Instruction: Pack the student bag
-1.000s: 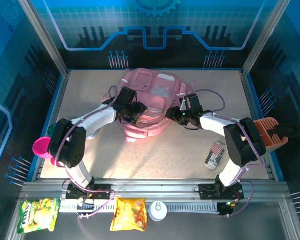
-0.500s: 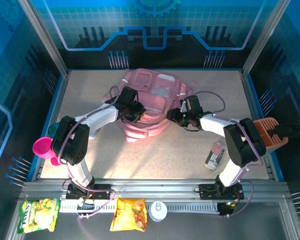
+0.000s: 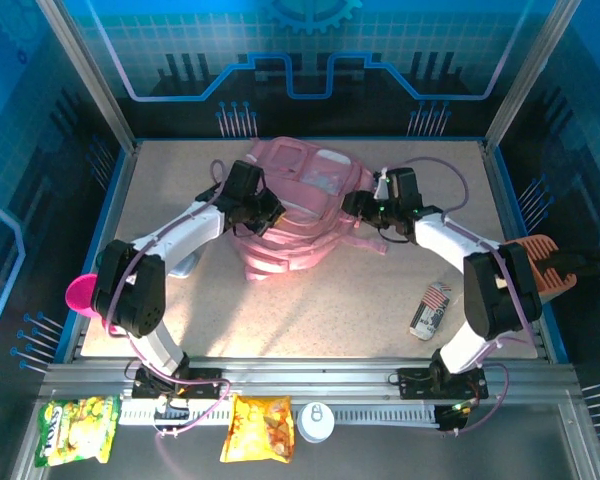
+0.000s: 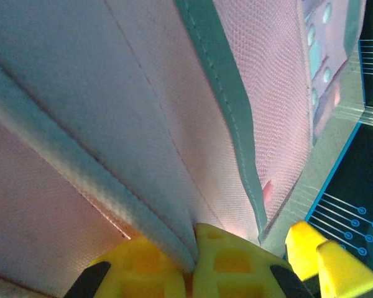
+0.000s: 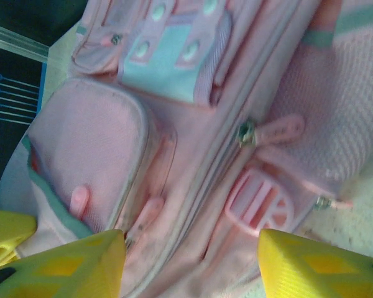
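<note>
**Top external view.** The student bag (image 3: 298,222) is seen lying in the far middle of the surface (image 3: 320,320). Its long axis runs roughly from 12 to 6 o'clock, leaning a little toward 1 and 7. The bag is flanked by both arms. The left claw (image 3: 264,213) is set on its 9 o'clock side and the right claw (image 3: 358,205) at its 3 o'clock edge. Well apart from the bag, a small striped packet (image 3: 432,308) is seen near 4 o'clock, and two snack bags (image 3: 258,428) lie on the near rail.

**Left wrist view.** The left claw (image 4: 194,248) is clenched, and a raised fold of the bag's pink fabric (image 4: 143,155) is pinched between its yellow fingers (image 4: 230,264). The fold leads away from the claw toward 11 o'clock.

**Right wrist view.** The right claw (image 5: 189,267) is released. Its two fingers (image 5: 68,264) stand wide apart and nothing is gripped. The bag's front pockets (image 5: 93,143) and a zip line are spread beyond it. A metal zip pull (image 5: 245,131) lies toward 1 o'clock from the claw, and the zip runs from 7 to 1 o'clock.

The bag is judged to be not yet opened. The right arm is the nearer one to the zip pull, so the pull would best be taken by that claw while the fabric is held taut by the left.
</note>
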